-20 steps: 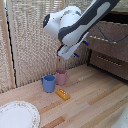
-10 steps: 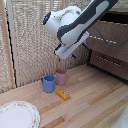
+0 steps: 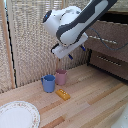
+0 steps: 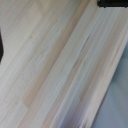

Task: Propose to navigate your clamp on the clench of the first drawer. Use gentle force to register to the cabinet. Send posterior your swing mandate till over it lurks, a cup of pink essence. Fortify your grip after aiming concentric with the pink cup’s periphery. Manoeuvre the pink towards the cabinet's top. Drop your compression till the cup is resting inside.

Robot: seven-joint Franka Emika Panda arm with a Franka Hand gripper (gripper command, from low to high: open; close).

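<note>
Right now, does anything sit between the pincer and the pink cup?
Nothing visible does. The pincer hangs in open air above the dusty-pink handleless cup. The blue cup stands beside it, on the exterior view's left, not in the path down.

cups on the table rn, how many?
2. The blue cup stands at the exterior view's left; the pink cup stands right beside it, toward the cabinet. The arm could be hiding others.
</note>
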